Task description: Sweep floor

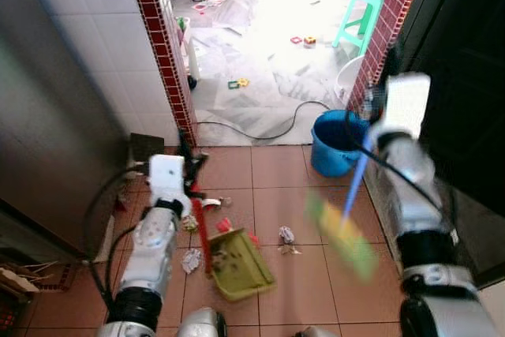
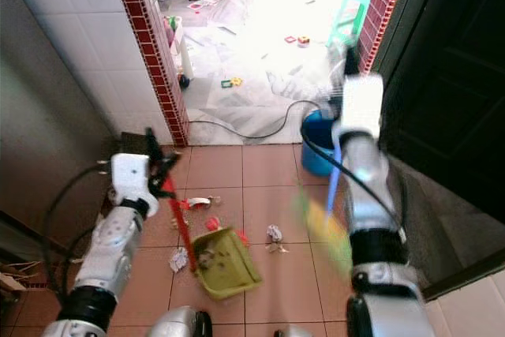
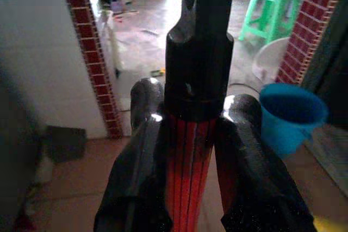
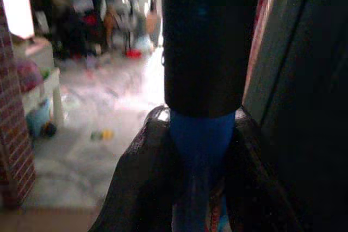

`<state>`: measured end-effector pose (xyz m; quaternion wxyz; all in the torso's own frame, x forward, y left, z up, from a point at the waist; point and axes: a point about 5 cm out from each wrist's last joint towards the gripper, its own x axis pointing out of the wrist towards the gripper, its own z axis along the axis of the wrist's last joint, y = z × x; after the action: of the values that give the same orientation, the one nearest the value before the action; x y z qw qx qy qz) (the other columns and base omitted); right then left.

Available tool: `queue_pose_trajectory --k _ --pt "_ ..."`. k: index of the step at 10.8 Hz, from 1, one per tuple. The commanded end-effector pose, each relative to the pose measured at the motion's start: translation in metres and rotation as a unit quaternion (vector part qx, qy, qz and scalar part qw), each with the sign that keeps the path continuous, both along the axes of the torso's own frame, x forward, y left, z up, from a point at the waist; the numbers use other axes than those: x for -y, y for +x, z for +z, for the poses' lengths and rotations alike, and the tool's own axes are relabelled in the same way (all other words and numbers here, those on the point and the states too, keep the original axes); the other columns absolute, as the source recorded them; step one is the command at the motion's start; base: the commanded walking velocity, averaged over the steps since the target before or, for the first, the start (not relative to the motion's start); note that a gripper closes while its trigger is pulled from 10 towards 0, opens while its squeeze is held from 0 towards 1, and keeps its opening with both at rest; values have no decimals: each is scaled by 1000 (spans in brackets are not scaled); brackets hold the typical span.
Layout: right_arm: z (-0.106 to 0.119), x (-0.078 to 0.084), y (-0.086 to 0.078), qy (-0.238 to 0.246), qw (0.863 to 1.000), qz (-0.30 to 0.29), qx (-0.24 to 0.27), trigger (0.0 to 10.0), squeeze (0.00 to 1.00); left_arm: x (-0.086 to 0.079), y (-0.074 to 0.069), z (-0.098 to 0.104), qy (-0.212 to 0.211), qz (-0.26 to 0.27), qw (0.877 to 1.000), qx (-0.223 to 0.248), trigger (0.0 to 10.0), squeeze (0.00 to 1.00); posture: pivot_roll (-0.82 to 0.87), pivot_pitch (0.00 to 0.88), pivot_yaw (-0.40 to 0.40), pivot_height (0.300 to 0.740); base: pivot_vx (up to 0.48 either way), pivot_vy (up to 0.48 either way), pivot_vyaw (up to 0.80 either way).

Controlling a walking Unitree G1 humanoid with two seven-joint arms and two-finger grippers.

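My left gripper (image 1: 189,162) is shut on the red handle (image 3: 187,172) of a green dustpan (image 1: 237,262). The pan rests on the brown floor tiles with bits of litter in it. My right gripper (image 1: 377,96) is raised at the right and shut on the blue handle (image 4: 200,150) of a broom. Its green and yellow head (image 1: 345,238) is blurred, to the right of the pan. A crumpled wrapper (image 1: 286,234) lies between pan and broom head. More scraps (image 1: 192,260) and a red piece (image 1: 224,225) lie left of the pan.
A blue bucket (image 1: 335,141) stands at the doorway on the right, by a red-tiled pillar (image 1: 387,29). Another red-tiled wall edge (image 1: 166,53) is on the left. A black cable (image 1: 260,128) crosses the threshold. Beyond are a green stool (image 1: 364,9) and scattered toys. A dark door fills the right.
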<state>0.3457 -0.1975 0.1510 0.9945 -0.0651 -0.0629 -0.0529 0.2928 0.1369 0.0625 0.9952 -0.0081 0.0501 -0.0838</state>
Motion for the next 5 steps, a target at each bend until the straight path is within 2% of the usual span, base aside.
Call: queue_pose_trajectory --k 1,2,3,5 --pt "-1 -4 1 20 1000 -5 -6 10000 0 5 0 4 -17 -19 1000 2 10000 0 -52 0 30 740 0 0 0" --pt "-14 -10 1 55 998 -3 -29 10000 0 13 -2 7 -49 -50 998 0 10000 0 -51 0 32 740 0 0 0" --pt "-16 -21 1 100 994 16 -31 10000 0 18 -3 11 -60 -70 996 7 10000 0 -50 0 36 740 0 0 0" --pt "-8 -36 3 143 988 58 -20 10000 0 13 1 26 -64 -48 996 42 10000 0 -51 0 38 740 0 0 0"
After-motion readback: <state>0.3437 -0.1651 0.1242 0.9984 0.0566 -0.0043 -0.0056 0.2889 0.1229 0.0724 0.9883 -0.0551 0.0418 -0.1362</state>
